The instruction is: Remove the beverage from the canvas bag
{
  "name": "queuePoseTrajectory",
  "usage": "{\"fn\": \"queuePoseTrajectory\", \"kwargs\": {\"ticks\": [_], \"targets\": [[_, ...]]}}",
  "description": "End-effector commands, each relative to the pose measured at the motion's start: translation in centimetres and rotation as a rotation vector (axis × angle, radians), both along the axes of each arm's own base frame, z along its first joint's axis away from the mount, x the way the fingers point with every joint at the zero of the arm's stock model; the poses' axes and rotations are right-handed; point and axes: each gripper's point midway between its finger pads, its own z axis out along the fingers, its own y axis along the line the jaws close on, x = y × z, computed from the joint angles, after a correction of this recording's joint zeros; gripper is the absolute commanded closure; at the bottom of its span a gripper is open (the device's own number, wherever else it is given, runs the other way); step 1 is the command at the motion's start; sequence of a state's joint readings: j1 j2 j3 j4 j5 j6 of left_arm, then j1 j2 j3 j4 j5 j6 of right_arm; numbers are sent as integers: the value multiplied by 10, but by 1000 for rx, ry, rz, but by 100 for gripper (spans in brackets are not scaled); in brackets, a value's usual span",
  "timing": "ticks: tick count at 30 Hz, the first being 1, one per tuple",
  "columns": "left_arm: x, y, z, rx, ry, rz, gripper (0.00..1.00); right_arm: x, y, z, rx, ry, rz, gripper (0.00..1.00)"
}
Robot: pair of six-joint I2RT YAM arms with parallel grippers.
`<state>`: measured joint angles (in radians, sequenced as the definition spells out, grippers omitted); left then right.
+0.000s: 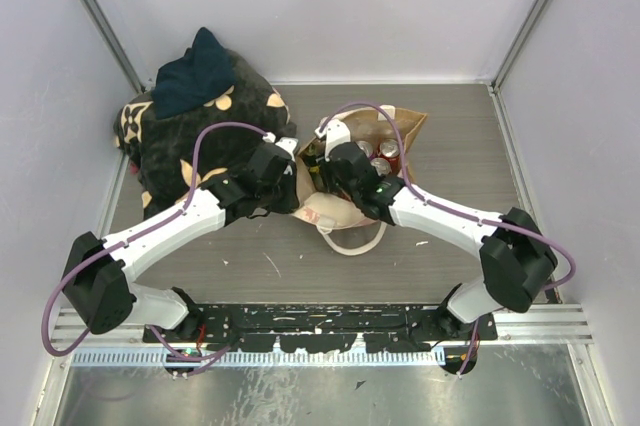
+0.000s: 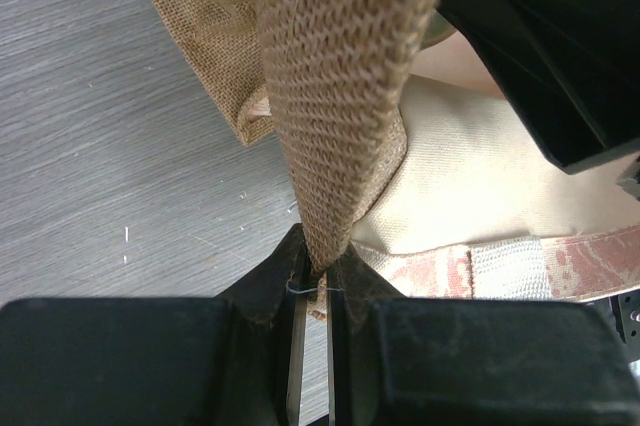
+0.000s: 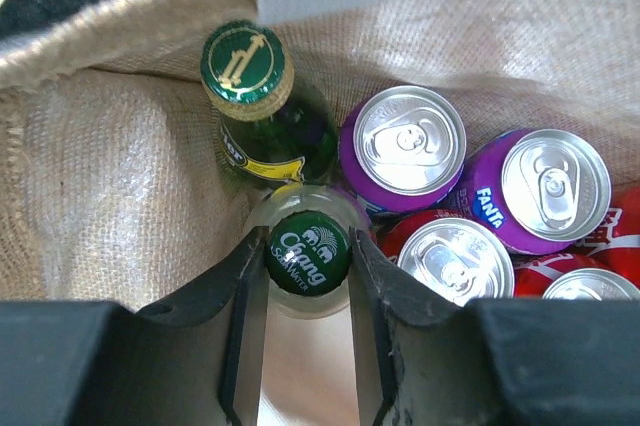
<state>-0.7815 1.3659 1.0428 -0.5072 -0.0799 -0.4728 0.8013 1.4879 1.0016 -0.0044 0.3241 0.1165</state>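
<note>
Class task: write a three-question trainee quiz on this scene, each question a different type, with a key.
1. True or false: the left gripper is pinching the fabric of the bag.
2. What sits between the fingers of the right gripper? A) the Chang bottle B) a red can C) the gold-capped bottle
3. Fill in: the right wrist view shows ___ purple cans.

Key: 1 true; 2 A; 3 two.
</note>
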Motion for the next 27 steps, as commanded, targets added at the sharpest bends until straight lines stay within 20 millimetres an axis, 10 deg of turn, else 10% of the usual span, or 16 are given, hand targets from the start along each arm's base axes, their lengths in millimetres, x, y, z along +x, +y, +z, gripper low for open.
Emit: {"fn": "queuePoseTrajectory", "kwargs": {"ticks": [1,14,20,27], "targets": [[-30,23,-31,130,141,-30,82,7,10,131,182,-262,22,100],[-27,19,-26,121,131,-43,82,-21,-33,292,305,-533,-29,100],[-25,17,-24,119,126,-48,83,-42,-99,352,300,-686,-201,100],[-23,14,-20,109,117,-57,82,-64,-198,371,222,-800,-600,100]]}}
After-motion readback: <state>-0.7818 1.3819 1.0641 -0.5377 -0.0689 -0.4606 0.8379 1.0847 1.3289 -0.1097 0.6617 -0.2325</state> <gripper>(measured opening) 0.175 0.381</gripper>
